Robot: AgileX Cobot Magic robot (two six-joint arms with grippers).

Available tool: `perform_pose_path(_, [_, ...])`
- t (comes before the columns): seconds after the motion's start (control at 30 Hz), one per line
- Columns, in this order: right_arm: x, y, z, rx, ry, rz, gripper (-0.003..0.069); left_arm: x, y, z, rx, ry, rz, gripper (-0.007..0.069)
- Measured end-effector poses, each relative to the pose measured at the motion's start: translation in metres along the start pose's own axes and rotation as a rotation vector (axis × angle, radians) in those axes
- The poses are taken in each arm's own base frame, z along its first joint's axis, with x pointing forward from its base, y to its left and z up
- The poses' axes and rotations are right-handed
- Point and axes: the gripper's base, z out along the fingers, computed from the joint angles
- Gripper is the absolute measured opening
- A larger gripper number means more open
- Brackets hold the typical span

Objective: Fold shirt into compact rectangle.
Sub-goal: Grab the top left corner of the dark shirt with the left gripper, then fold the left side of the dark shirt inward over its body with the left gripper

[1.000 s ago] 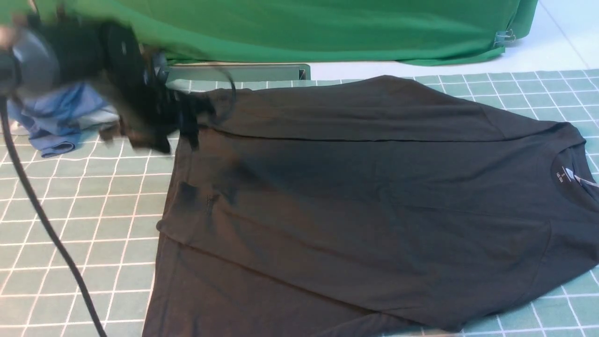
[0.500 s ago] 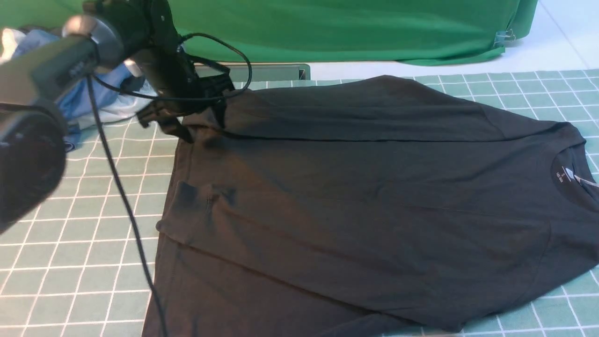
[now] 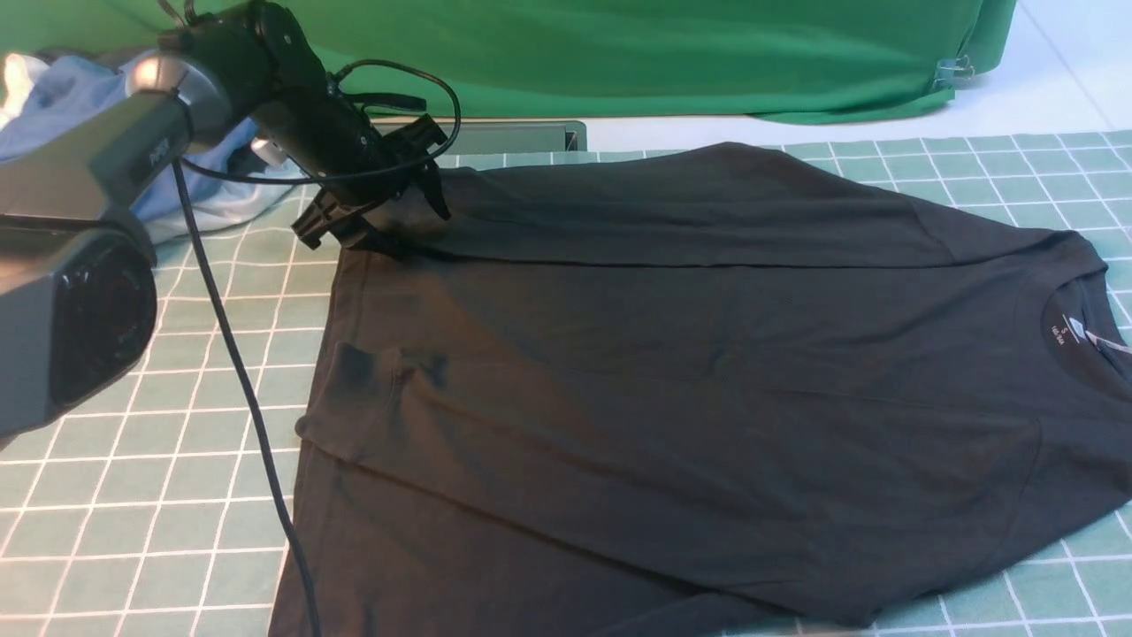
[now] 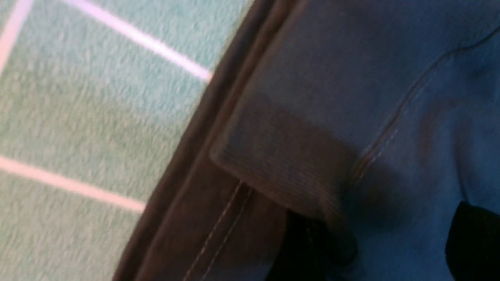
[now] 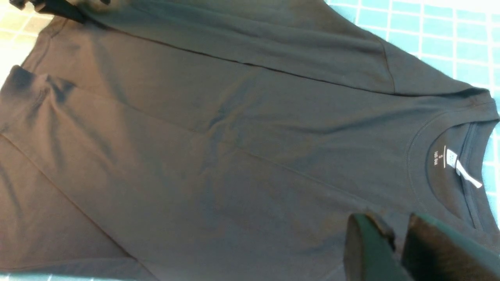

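The black shirt [image 3: 707, 380] lies spread on the green gridded mat [image 3: 133, 372]. Its collar [image 3: 1074, 332] is at the right, and its far side is folded over along a straight edge. My left gripper [image 3: 376, 217] hovers low over the shirt's far left hem corner. Its jaws stand wide apart. In the left wrist view the hem [image 4: 281, 156] lies just ahead of the left gripper [image 4: 394, 230], with cloth beneath the gap. My right gripper [image 5: 392, 224] hangs above the shirt [image 5: 234, 136] near the collar [image 5: 449, 156], jaws slightly apart and empty. It is out of the front view.
A bright green cloth [image 3: 619, 53] drapes across the back. Blue and white garments [image 3: 80, 97] are heaped at the far left behind the left arm. The arm's black cable [image 3: 239, 380] trails down over the mat. A grey-green bar [image 3: 504, 137] lies behind the shirt.
My left arm has swung right and toward the back, bringing its gripper over the shirt's far left corner. The shirt lies as it did.
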Motion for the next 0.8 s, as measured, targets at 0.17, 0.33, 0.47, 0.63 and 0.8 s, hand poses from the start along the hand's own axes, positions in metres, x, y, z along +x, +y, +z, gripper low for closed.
perform_pose_path(0.17, [0.000,0.000,0.000,0.000,-0.001,0.000,0.0172,-0.003,0.000,0.003,0.012,-0.029,0.002,0.0330])
perform_pose_path(0.33, [0.000,0.000,0.000,0.000,-0.003,0.000,0.0183,-0.002,0.002,0.005,0.002,-0.023,0.053,0.0067])
perform_pose_path(0.47, [0.000,0.000,0.000,0.001,-0.004,0.000,0.0186,0.001,0.000,-0.002,-0.007,0.009,0.061,0.0023])
perform_pose_path(0.63, [0.000,0.000,0.000,0.001,-0.004,0.000,0.0186,0.004,-0.016,-0.046,0.021,0.007,0.078,0.0021])
perform_pose_path(0.8, [0.000,0.000,0.000,0.001,-0.004,0.000,0.0196,0.016,-0.034,-0.109,0.056,0.013,0.110,0.0021])
